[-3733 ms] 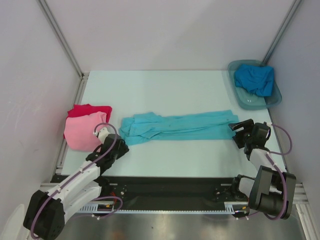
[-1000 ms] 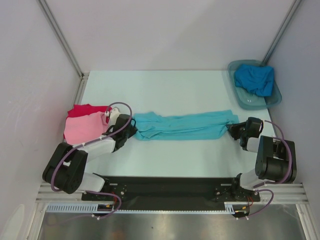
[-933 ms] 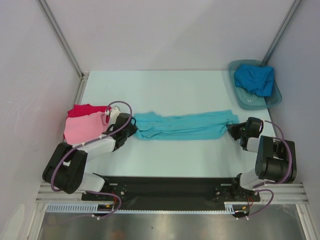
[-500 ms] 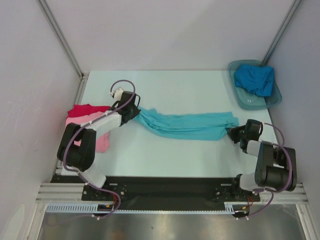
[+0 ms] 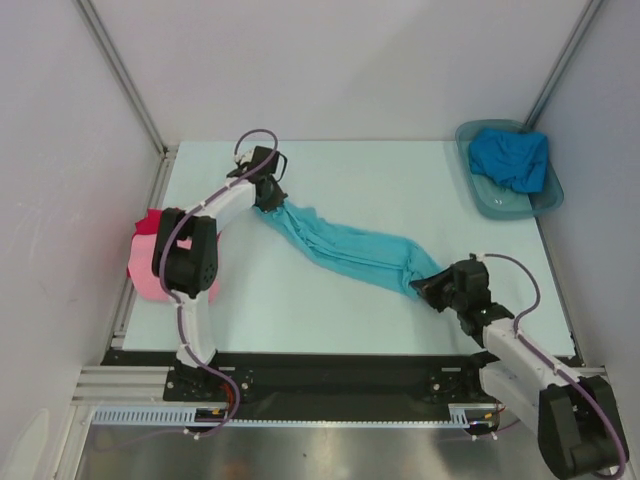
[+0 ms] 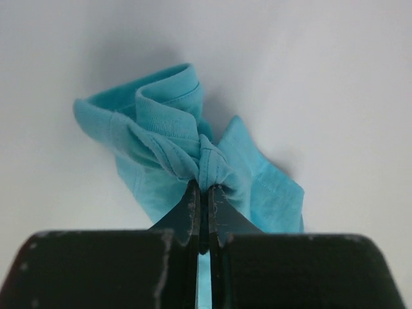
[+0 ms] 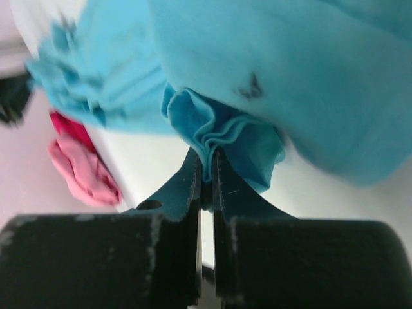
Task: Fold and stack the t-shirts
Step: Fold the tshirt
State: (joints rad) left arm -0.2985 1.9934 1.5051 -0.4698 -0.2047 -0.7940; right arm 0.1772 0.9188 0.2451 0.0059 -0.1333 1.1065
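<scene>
The turquoise t-shirt point(image 5: 345, 245) stretches diagonally across the table, bunched into a long band. My left gripper point(image 5: 270, 196) is shut on its far left end, where gathered cloth point(image 6: 193, 151) bulges above the jaws. My right gripper point(image 5: 425, 287) is shut on the near right end, a wad of folds point(image 7: 215, 135) pinched between its jaws. The pink t-shirt point(image 5: 142, 275) lies on the red t-shirt point(image 5: 150, 220) at the table's left edge, partly hidden by the left arm. The deeper blue t-shirt point(image 5: 512, 158) is crumpled in the tub.
A grey translucent tub point(image 5: 478, 188) stands at the back right corner. Metal frame posts rise at the back corners and white walls close in the table on three sides. The left arm point(image 5: 185, 250) reaches over the pink and red pile.
Both grippers closed on the turquoise shirt's ends. The left gripper carried its end far back and slightly right; the right gripper pulled its end toward the near edge, turning the shirt diagonal.
</scene>
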